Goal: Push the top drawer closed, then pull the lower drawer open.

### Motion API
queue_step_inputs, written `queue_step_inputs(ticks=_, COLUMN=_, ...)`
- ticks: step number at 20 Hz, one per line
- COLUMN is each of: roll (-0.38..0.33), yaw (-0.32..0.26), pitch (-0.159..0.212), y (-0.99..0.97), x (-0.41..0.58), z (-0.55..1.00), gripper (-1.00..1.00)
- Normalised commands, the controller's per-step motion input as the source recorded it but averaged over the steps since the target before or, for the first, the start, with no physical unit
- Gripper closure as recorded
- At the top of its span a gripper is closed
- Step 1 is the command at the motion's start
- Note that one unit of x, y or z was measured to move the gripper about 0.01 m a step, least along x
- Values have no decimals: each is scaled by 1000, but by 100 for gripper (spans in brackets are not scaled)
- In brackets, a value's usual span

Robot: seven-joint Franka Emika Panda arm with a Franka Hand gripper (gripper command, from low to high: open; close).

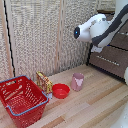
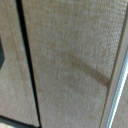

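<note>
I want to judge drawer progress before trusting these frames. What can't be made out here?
- Gripper: the exterior view shows only the arm's white body; the wrist view shows only drawer fronts and a metal handle strip.
- Top drawer: the arm covers most of it; open or closed is unclear.
- Lower drawer: cut off by the exterior view's right edge.

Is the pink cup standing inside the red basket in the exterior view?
No. The pink cup stands upright on the wooden table, beside the red bowl, apart from the red basket.
</note>
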Motion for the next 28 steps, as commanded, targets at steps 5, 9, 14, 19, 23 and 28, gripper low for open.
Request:
queue_step_inputs(ticks=5, roll=-5, yaw=1, pitch=-3, y=-43, x=-57, z=-293, gripper=-100)
queue_step_inputs(ticks=9, roll=0, yaw=42, pitch=-17, y=-331, x=-39, z=-434, gripper=-100)
queue_step_inputs(ticks=14, roll=-20, yaw=68, pitch=-73, y=-138, x=3, z=-439, gripper=-100)
queue_step_inputs(ticks=19, roll=-195, yaw=30, pitch=-57, y=125, x=69, z=-395, gripper=-100)
queue_step_inputs(ticks=23, roll=-145, yaw=10, pitch=-29, y=-84, x=0, z=-391, gripper=-100)
queue_step_inputs(ticks=28, roll=-32, yaw=31, pitch=-24, y=-398, x=1, z=-325, gripper=-100)
